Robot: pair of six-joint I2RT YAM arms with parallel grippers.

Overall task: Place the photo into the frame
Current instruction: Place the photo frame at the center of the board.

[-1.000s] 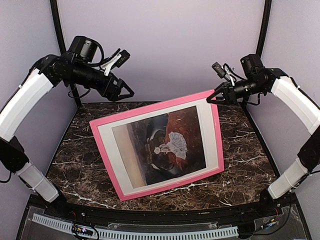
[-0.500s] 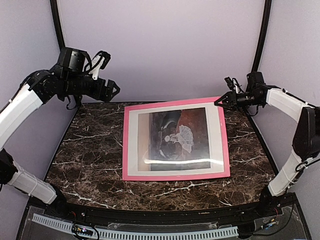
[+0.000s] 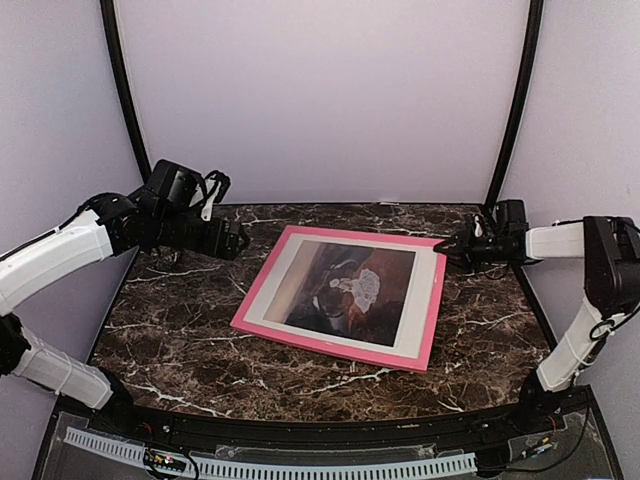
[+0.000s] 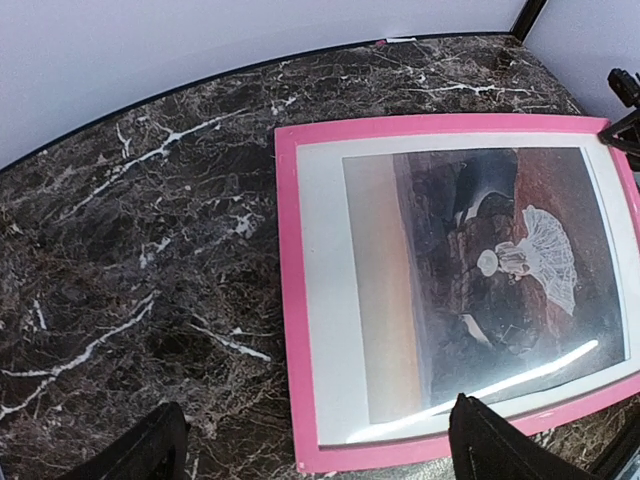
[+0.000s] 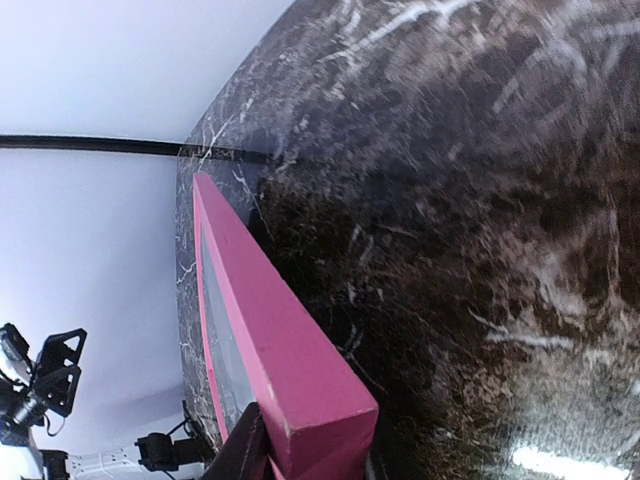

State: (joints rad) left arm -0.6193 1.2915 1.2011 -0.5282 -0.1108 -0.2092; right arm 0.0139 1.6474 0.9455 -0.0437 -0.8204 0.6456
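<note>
while right arm (image 3: 556, 241) reaches low, jaws clamped on frame (image 4: 290, 300) corner, left arm (image 3: 60, 255) hovers, jaws apart.

Dark marble table (image 3: 180, 330), lavender backdrop (image 3: 320, 100), black poles.
Brown-black tabletop with white veins; a white mat (image 4: 320, 300) with a window sits mid-table; one pole (image 3: 125, 90) rises at the far left corner, another (image 3: 515, 90) at the far right; white slotted cable duct (image 3: 300, 468) along the near edge.
</note>
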